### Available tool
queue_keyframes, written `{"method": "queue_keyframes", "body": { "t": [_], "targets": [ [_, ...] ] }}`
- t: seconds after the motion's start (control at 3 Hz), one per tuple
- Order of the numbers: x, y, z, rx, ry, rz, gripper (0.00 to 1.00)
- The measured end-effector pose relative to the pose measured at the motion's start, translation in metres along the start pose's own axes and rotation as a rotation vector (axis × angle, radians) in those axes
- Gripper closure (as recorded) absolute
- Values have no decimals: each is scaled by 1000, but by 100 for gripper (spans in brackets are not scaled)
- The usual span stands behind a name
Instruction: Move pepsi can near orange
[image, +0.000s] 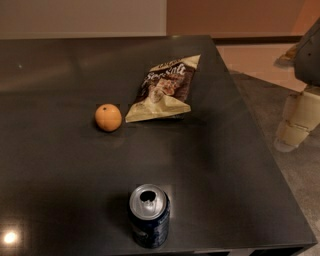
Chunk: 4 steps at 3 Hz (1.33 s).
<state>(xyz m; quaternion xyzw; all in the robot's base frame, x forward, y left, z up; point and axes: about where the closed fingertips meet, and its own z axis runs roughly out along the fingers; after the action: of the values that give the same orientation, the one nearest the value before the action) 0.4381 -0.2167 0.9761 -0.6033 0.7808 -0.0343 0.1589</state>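
The pepsi can (149, 216) stands upright near the front edge of the dark table (60, 165), its silver top with the opening facing up. The orange (108, 117) sits farther back and a little to the left of the can, well apart from it. My gripper (294, 125), cream-coloured under a grey arm, hangs at the right edge of the view, beyond the table's right side and far from both the can and the orange. It holds nothing that I can see.
A brown-and-cream crinkled snack bag (164, 90) lies just right of the orange, reaching toward the back. The table's right edge runs diagonally past my gripper, with grey floor (295, 170) beyond it. A wall stands at the back.
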Motion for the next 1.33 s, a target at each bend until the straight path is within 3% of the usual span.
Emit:
{"method": "queue_keyframes", "body": {
  "t": [0.33, 0.67, 1.33],
  "targets": [
    [-2, 0, -1, 1, -4, -4, 0],
    [-13, 8, 3, -29, -49, -47, 0],
    [-47, 44, 21, -125, -218, -175, 0]
  ]
}}
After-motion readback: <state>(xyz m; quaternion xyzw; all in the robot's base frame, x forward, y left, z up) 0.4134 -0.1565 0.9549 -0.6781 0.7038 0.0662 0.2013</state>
